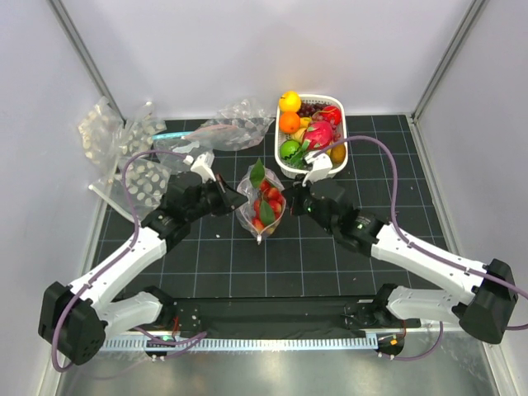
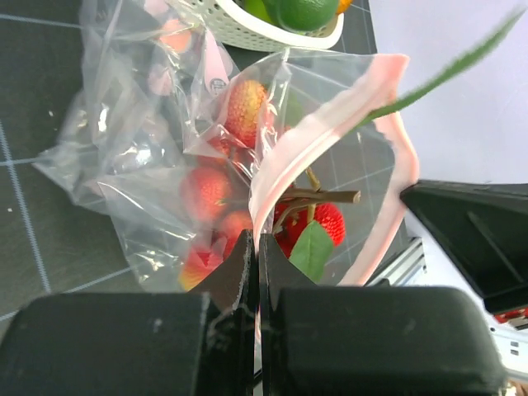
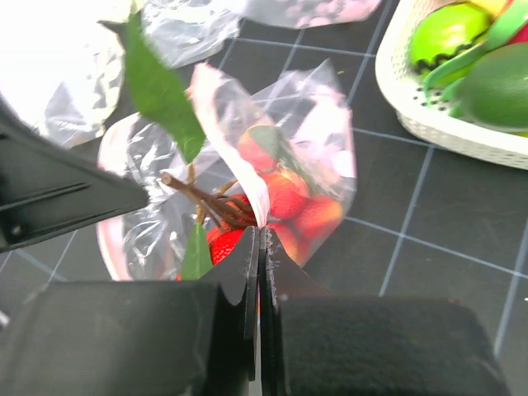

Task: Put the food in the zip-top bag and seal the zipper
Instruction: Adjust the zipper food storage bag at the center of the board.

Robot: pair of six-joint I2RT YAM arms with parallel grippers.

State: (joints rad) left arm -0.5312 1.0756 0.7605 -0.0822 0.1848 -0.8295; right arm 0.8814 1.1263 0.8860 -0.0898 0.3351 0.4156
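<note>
The zip-top bag (image 1: 262,206) stands mid-bench (image 1: 247,256), with lychees (image 1: 271,200) in it and a leaf (image 1: 257,173) poking out behind. The left hand (image 1: 224,196) is at its left and the right hand (image 1: 290,198) at its right, each pinching the zipper (image 2: 313,136). The fruit basket (image 1: 343,124) sits behind-right, and the spare bags (image 1: 124,148) lie behind-left.

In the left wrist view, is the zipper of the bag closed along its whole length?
No, the two pinkish sides of the zipper stand apart in a wide loop, with the lychees visible between them.
</note>
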